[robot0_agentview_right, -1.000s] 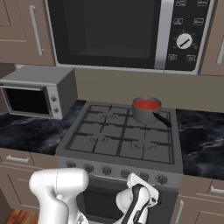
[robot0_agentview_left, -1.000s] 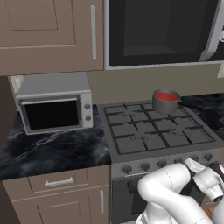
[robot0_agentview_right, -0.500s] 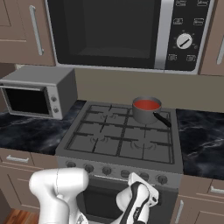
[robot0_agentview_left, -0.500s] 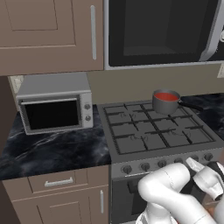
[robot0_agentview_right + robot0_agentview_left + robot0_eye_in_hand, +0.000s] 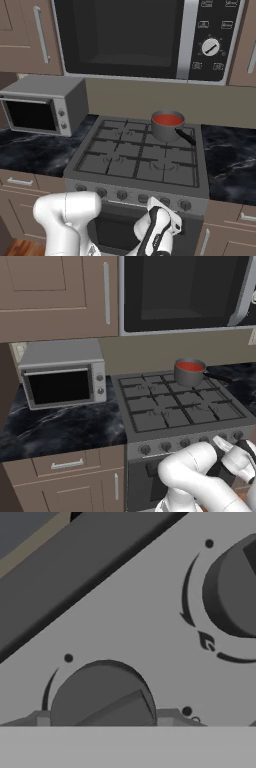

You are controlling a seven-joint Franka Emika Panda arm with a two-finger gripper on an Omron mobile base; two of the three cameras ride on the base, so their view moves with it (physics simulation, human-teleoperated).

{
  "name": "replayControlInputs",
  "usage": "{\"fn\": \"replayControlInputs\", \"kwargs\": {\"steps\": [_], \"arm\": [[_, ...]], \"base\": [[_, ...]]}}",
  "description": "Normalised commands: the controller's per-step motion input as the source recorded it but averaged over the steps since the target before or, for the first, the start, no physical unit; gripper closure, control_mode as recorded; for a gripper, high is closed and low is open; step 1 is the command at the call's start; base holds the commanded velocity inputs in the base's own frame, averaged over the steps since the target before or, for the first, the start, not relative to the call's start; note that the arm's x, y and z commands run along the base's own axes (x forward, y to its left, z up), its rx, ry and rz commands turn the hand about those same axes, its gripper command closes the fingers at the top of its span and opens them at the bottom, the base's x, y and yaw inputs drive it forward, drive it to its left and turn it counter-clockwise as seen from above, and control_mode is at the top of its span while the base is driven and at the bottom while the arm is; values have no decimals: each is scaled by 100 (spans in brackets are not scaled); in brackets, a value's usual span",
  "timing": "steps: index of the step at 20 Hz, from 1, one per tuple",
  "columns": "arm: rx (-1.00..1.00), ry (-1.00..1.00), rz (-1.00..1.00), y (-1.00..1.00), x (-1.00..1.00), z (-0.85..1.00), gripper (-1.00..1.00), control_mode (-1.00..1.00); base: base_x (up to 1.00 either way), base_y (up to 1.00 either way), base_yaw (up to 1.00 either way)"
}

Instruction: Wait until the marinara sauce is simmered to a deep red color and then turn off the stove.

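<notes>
The marinara sauce (image 5: 190, 366) (image 5: 167, 119) is a red disc inside a grey saucepan (image 5: 188, 377) (image 5: 165, 131) on the back right burner of the stove (image 5: 165, 412) (image 5: 135, 162). My gripper (image 5: 231, 448) (image 5: 162, 206) is pressed against the stove's front panel, at the right part of the knob row. In the hand view a round dark knob (image 5: 100, 694) sits between my fingertips (image 5: 170, 715), and the gripper (image 5: 105, 718) is shut on it. A second knob (image 5: 235, 592) shows at the upper right of that view, with a flame mark beside it.
A silver toaster oven (image 5: 62, 376) (image 5: 42, 105) stands on the dark marble counter (image 5: 55, 428) (image 5: 30, 147) left of the stove. A black-windowed microwave (image 5: 185, 291) (image 5: 145, 35) hangs above it. Brown cabinets and drawers (image 5: 65, 466) flank the range.
</notes>
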Motion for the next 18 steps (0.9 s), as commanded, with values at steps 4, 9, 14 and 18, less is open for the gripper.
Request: {"fn": "replayControlInputs", "kwargs": {"steps": [4,9,14,18], "arm": [[5,0,0,2,5,41,100,-100],[12,3,0,0,11,42,100,-100],[13,7,-2,-5,39,36,100,-100],[21,7,-1,-29,22,27,100,-100]], "base": [[0,0,0],[0,0,0],[0,0,0],[0,0,0]]}}
